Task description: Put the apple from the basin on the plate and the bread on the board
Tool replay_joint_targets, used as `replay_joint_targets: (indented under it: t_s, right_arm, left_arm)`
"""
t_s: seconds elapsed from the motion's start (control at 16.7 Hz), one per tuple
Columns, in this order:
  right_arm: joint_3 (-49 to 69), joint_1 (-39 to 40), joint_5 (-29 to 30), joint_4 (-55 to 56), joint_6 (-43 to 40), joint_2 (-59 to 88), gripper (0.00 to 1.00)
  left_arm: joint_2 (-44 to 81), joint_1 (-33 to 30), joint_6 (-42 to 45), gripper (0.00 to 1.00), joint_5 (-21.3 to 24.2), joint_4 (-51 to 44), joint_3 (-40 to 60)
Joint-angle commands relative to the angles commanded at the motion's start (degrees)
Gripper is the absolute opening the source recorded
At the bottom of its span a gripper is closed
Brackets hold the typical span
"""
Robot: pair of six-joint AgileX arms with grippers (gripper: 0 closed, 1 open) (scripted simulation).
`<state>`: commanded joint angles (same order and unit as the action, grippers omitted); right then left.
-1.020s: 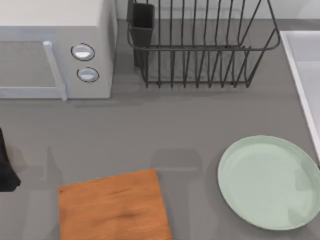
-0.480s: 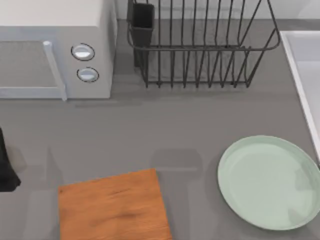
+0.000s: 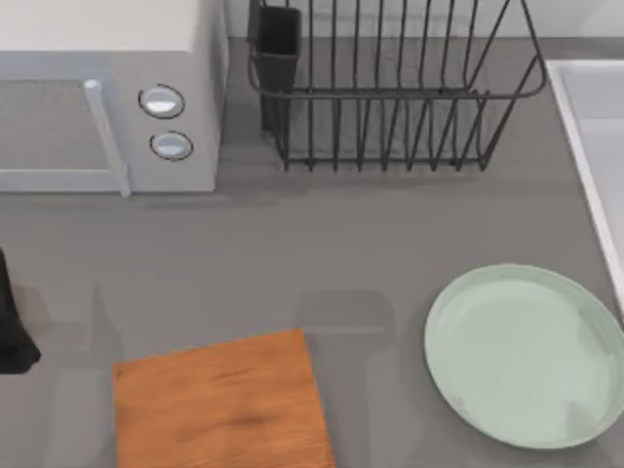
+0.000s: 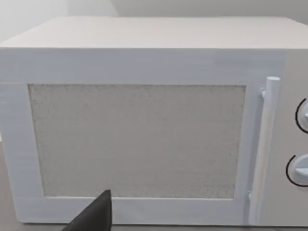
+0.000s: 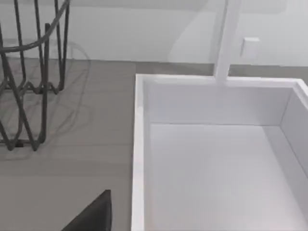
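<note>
The pale mint-green plate (image 3: pixel 522 356) lies bare at the table's front right. The orange-brown board (image 3: pixel 222 405) lies bare at the front, left of centre. The white basin's rim (image 3: pixel 585 156) runs along the right edge. In the right wrist view the basin (image 5: pixel 139 144) is close ahead, and the part of its floor that shows holds nothing. The apple and the bread are out of view. A dark part of my left arm (image 3: pixel 10 331) sits at the far left edge. A dark tip of my left gripper (image 4: pixel 94 217) faces the microwave door. A dark tip of my right gripper (image 5: pixel 94 214) hangs over the counter beside the basin.
A white microwave (image 3: pixel 107 97) with two knobs stands at the back left, its door (image 4: pixel 137 139) shut. A black wire dish rack (image 3: pixel 390 88) stands at the back centre. A white faucet (image 5: pixel 226 38) rises behind the basin. Grey counter lies between board and plate.
A faint shadow over the plate's right side has shifted slightly toward the front. Nothing else has moved.
</note>
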<state>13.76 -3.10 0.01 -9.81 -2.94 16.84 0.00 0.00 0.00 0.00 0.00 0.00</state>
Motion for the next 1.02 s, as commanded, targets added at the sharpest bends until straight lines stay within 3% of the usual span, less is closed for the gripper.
replay_joint_targets:
  t_s: [0.72, 1.02]
  right_arm:
    - [46.86, -10.54, 0.04, -33.39, -10.00, 68.61, 1.00]
    - [60.94, -13.71, 0.05, -43.42, -13.00, 89.59, 1.00]
  left_arm:
    - [0.00, 0.00, 0.00, 1.00, 0.00, 0.00, 0.00]
    - [0.00, 0.00, 0.00, 1.00, 0.00, 0.00, 0.00]
